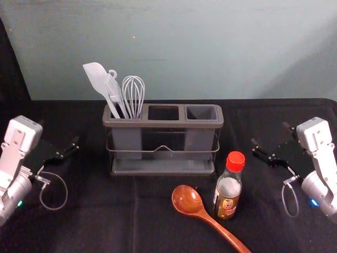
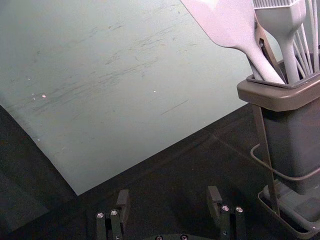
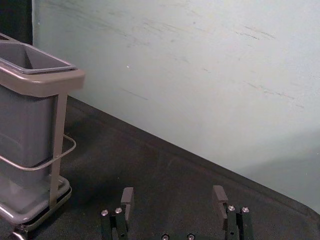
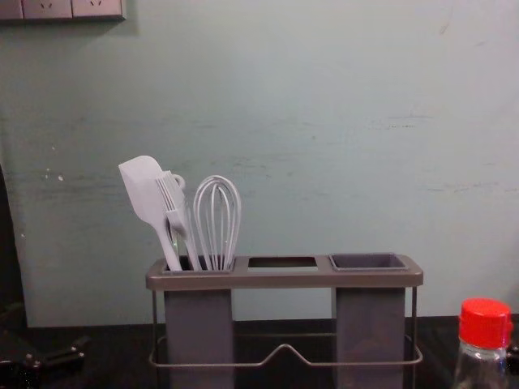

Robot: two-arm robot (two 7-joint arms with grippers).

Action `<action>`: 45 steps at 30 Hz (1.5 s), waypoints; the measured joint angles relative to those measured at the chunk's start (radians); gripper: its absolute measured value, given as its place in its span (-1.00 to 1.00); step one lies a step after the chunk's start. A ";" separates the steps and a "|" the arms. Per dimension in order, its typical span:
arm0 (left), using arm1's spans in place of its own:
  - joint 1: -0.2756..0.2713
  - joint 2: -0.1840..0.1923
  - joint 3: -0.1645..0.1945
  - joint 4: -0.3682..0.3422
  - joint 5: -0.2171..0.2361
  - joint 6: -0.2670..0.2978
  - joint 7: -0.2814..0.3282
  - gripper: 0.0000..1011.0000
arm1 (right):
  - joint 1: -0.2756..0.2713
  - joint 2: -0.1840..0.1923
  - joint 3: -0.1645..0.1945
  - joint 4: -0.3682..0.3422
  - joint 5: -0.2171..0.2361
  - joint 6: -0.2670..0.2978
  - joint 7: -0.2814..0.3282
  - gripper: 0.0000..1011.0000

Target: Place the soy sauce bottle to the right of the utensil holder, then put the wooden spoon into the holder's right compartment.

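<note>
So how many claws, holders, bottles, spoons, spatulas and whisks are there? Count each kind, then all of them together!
Claws: 2 (left claw and right claw)
Utensil holder: 1
Soy sauce bottle: 1
Wooden spoon: 1
White spatula: 1
Whisk: 1
Total: 7
</note>
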 joint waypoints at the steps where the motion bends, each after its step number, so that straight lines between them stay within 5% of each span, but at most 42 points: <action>1: 0.000 0.000 0.000 0.000 0.000 0.000 0.000 1.00 | 0.000 0.000 0.000 0.000 0.000 0.000 0.000 0.98; 45: 0.000 0.000 0.000 0.000 0.000 0.000 0.000 1.00 | -0.011 0.004 0.004 -0.016 -0.017 0.001 -0.006 0.98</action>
